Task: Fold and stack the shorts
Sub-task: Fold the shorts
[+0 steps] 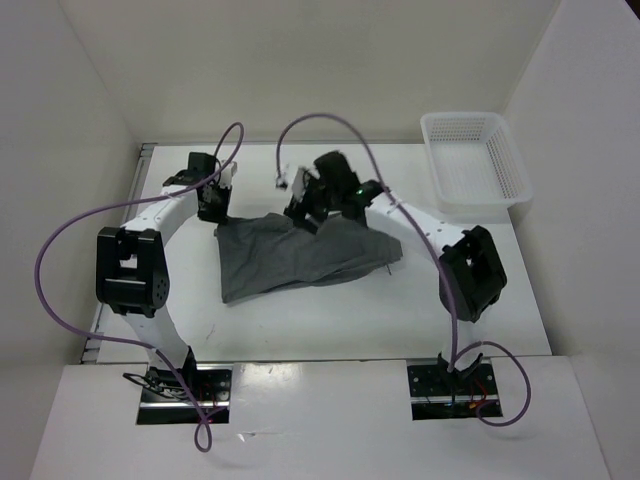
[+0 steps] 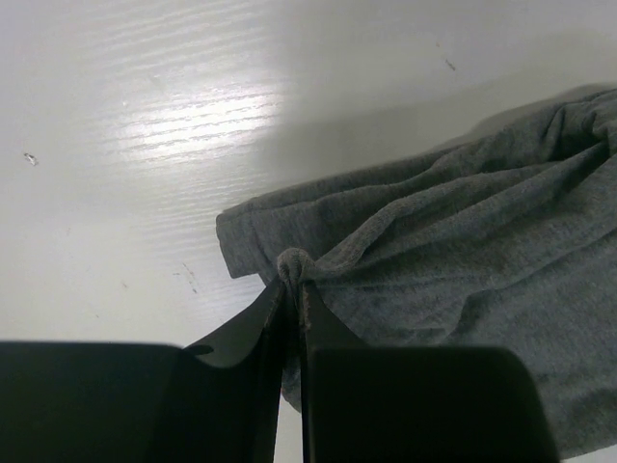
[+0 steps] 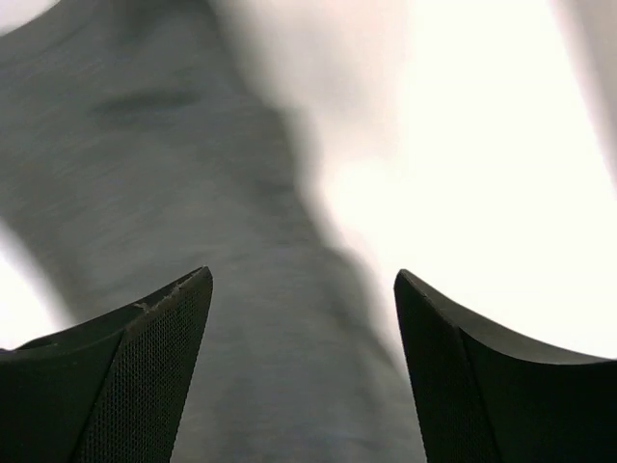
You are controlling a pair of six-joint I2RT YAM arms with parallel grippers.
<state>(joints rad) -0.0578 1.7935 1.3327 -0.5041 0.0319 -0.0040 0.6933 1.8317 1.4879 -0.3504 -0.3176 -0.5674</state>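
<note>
The grey shorts (image 1: 295, 255) lie rumpled in the middle of the white table. My left gripper (image 1: 214, 212) is at their far-left corner. In the left wrist view it (image 2: 293, 282) is shut on a pinched fold of the shorts (image 2: 453, 251) near that corner. My right gripper (image 1: 305, 210) hovers over the far edge of the shorts. In the right wrist view it (image 3: 302, 289) is open, with blurred grey cloth (image 3: 164, 174) below and between the fingers, not gripped.
A white plastic mesh basket (image 1: 472, 160) stands at the back right corner of the table (image 1: 300, 325). White walls close in the left, back and right sides. Purple cables loop over both arms.
</note>
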